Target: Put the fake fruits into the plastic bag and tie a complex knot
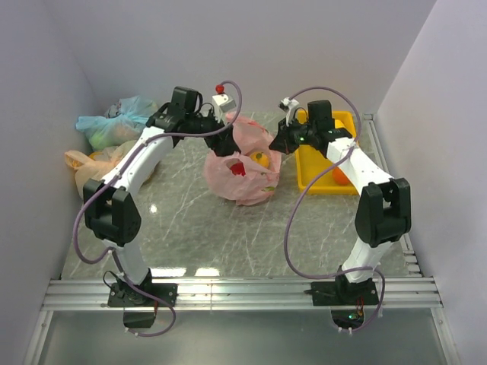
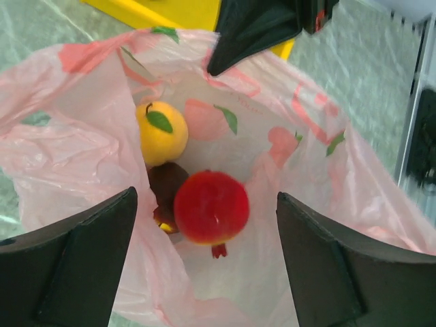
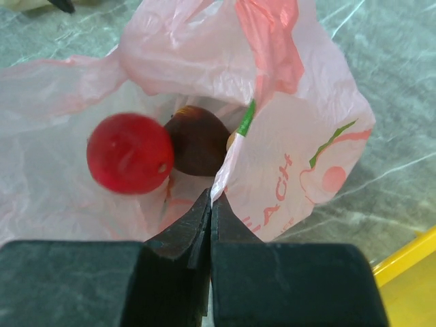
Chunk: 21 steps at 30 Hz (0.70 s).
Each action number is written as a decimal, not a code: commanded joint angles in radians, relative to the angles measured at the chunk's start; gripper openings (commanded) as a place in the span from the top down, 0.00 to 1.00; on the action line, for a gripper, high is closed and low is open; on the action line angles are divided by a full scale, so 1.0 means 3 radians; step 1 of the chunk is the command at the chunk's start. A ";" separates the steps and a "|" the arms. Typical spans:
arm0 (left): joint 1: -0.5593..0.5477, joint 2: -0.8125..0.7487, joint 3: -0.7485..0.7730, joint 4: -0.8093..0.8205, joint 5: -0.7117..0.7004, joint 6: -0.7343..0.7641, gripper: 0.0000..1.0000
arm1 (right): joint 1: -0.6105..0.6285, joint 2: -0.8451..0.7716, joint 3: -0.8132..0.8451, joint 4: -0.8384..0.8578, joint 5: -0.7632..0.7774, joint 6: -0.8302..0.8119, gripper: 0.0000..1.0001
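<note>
The salmon-pink plastic bag [image 1: 242, 176] lies open at the table's middle. In the left wrist view a red round fruit [image 2: 211, 208], blurred, is inside the bag [image 2: 82, 116] with a yellow fruit [image 2: 161, 133] and a dark purple one [image 2: 165, 184]. My left gripper [image 2: 204, 204] is open above the bag's mouth, its fingers [image 2: 82, 259] clear of the red fruit. My right gripper [image 3: 212, 199] is shut on the bag's rim [image 3: 286, 157] and holds it up. The red fruit [image 3: 129, 153] and dark fruit [image 3: 197, 139] show past it. An orange ball [image 1: 340, 176] lies in the tray.
A yellow tray [image 1: 316, 163] stands right of the bag, under the right arm. A blue-green tied bag [image 1: 114, 122] and a pale peach tied bag [image 1: 87, 163] sit at the far left by the wall. Walls close in on three sides.
</note>
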 commanded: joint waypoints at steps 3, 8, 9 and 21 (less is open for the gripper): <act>0.0201 -0.0270 -0.0206 0.0550 -0.0478 -0.0741 0.14 | 0.0025 -0.0264 -0.0182 0.0237 -0.0040 -0.0174 1.00; 0.0237 0.0031 -0.0017 0.0208 -0.0914 -0.0731 0.15 | 0.0020 -0.0289 -0.0228 0.0206 -0.0046 -0.0246 1.00; 0.0232 0.0078 0.0019 0.0071 -0.0935 -0.0716 0.14 | 0.0020 -0.0294 -0.0233 0.0206 -0.0041 -0.0251 1.00; 0.0212 0.0456 0.0091 0.0131 -0.0347 -0.1022 0.01 | 0.0025 -0.0351 -0.0274 0.0114 -0.0102 -0.0409 1.00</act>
